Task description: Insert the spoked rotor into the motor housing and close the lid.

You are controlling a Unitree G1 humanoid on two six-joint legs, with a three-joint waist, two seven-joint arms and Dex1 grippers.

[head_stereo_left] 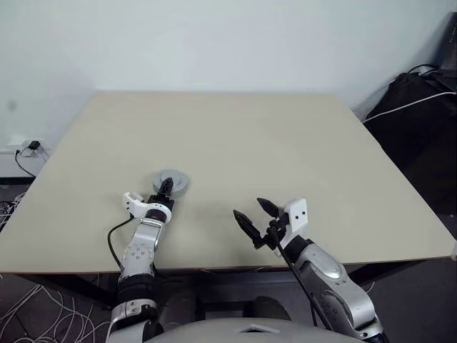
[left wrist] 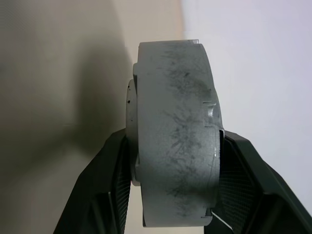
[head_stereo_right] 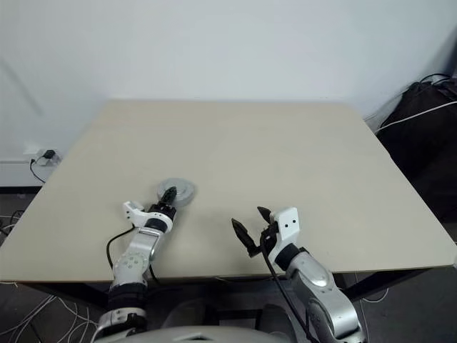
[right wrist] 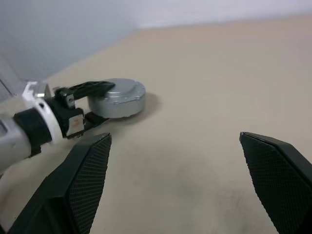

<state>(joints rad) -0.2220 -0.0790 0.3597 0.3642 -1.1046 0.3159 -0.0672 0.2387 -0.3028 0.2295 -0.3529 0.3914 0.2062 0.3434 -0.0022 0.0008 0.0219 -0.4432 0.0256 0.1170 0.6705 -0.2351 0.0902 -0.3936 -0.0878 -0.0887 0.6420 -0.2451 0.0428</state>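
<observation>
Nearest us, our right gripper (head_stereo_left: 253, 216) hovers wide open above the table (head_stereo_left: 285, 143); to its left, our left gripper (right wrist: 92, 102) clamps the closed motor housing on the tabletop.

A lab or test room is suggested: a bare beige table (head_stereo_left: 285, 143) is set against a plain white wall (head_stereo_left: 214, 43), with loose cables (head_stereo_left: 28, 314) on the floor.
</observation>
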